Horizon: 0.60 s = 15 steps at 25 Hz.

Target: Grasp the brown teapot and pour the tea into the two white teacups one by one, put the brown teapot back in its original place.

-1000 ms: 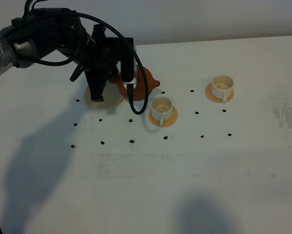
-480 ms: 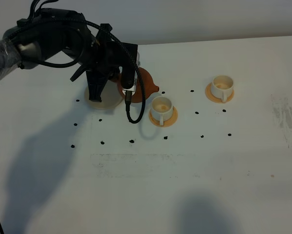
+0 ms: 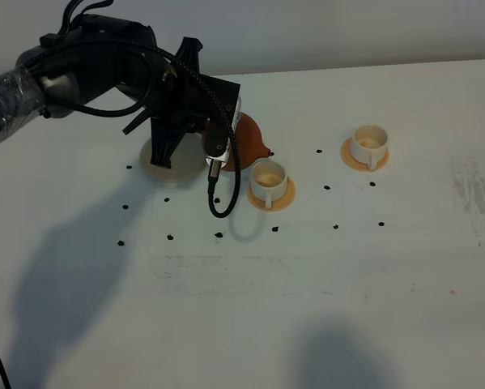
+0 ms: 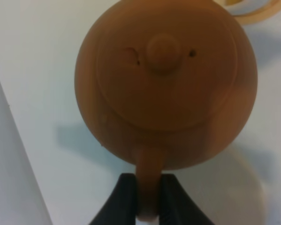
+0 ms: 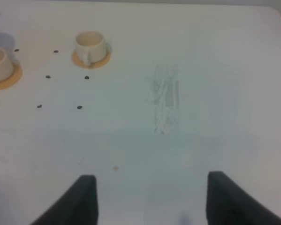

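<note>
Right gripper [image 5: 148, 187], bottom edge of the right wrist view: fingers wide apart, nothing between them, bare table [image 3: 323, 308] below. Near teacup [image 3: 268, 177] sits on its coaster [image 3: 287, 198] at the centre of the exterior view, upright, its handle toward the bottom of the frame. Just up-left of it is the brown teapot [image 3: 248, 139], off its saucer [image 3: 185, 168] and looking lifted. It's held by the left gripper [image 4: 148, 180], jaws clamped on the loop handle [image 4: 149, 164], one each side. Long axis, handle to spout, runs upper left to lower right. Spout [image 3: 267, 151] aims at the near teacup's rim, and the body looks tipped that way. Lid [image 4: 166, 93] is seated. Far teacup [image 3: 369, 143] is upper right, well apart.

Handling, my read: stiff fired clay, brittle, smooth, heavier with tea inside. Handle is the right hold, but it's narrow so the pot may swing. A loose lid could slide on a steep tilt. Tea in the cups: cannot tell.
</note>
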Motion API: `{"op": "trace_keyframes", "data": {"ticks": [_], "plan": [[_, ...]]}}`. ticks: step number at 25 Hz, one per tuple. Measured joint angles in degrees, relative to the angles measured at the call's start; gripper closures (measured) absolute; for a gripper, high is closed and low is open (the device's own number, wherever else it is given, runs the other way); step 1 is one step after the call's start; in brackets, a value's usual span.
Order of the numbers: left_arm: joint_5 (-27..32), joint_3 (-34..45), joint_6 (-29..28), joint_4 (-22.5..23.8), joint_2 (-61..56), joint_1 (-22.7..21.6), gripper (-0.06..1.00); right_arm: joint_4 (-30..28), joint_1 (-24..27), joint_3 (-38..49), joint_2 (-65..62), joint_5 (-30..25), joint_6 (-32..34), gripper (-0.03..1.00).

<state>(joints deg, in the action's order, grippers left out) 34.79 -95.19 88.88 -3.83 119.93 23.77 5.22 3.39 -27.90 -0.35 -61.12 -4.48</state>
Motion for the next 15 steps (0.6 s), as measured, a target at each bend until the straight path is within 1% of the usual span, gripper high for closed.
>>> {"op": "trace_keyframes", "data": {"ticks": [6, 15], "plan": [[-0.2, 0.0, 0.3, 2.5, 0.0, 0.5, 0.84, 0.0, 0.0, 0.0, 0.0, 0.0, 0.0, 0.45], [-0.8, 0.0, 0.4, 5.1, 0.0, 0.5, 0.84, 0.0, 0.0, 0.0, 0.0, 0.0, 0.0, 0.45]]}}
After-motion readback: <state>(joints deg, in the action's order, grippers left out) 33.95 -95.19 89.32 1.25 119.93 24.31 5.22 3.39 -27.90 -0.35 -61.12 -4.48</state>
